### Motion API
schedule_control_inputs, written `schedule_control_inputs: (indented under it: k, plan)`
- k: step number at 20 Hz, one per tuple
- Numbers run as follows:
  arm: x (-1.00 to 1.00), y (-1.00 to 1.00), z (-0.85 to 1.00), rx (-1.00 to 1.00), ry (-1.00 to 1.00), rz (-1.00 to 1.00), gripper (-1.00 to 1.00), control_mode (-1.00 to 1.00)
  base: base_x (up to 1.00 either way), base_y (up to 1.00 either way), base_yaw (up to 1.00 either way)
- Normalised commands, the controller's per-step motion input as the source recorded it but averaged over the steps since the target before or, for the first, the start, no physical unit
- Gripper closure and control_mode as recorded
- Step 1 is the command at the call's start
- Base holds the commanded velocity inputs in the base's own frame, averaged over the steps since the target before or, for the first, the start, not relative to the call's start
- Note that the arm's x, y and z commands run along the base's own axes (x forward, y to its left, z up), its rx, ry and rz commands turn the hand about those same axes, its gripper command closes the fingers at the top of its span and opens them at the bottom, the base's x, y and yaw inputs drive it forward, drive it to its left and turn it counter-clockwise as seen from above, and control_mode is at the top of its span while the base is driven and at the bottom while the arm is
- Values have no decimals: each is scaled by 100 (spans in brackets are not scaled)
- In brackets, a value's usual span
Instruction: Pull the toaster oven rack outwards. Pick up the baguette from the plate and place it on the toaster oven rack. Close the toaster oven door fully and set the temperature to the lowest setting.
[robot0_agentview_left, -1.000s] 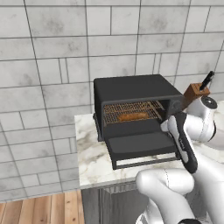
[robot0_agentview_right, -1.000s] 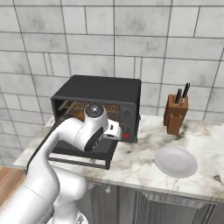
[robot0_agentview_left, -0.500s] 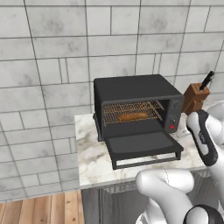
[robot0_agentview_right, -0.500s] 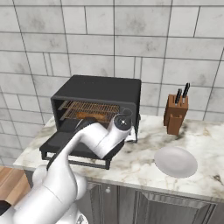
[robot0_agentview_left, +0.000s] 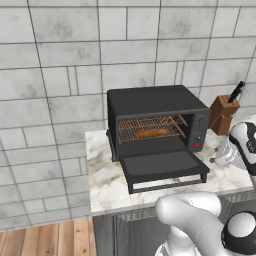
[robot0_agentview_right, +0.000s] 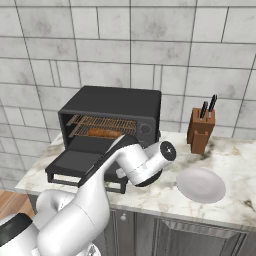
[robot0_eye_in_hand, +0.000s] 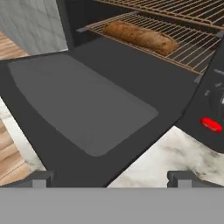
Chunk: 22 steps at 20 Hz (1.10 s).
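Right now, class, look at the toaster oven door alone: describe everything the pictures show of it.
The toaster oven door is a dark grey rectangular panel with a paler grey window pane in its middle. It is fully open, hinged at the oven's base and lying flat, jutting forward over the marble counter. A long bar handle runs along its front edge. Nothing rests on it. The baguette lies behind it on the rack.

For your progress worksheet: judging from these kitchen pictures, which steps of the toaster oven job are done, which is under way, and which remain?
Done: the baguette lies on the toaster oven rack, and the plate is bare. In hand: the open claw hangs empty by the right front corner of the toaster oven door, which lies folded down flat. Left: shut that door fully, then turn the temperature knob on the toaster oven to its lowest setting.
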Motion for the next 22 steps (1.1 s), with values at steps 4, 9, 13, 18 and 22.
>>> schedule_control_inputs:
  k: [4, 9, 13, 18, 22]
  plan:
    - [0, -3, -37, 0, -30, 32, -100, -100, 0, 0, 0]
    - [0, 0, -32, 0, -37, 24, -100, -100, 0, 0, 0]
    - [0, 0, -30, 0, -17, 14, -100, -100, 0, 0, 0]
    - [0, 0, -21, 0, 0, 9, -100, -100, 0, 0, 0]
    - [0, 0, -20, 0, 0, 8, -100, -100, 0, 0, 0]
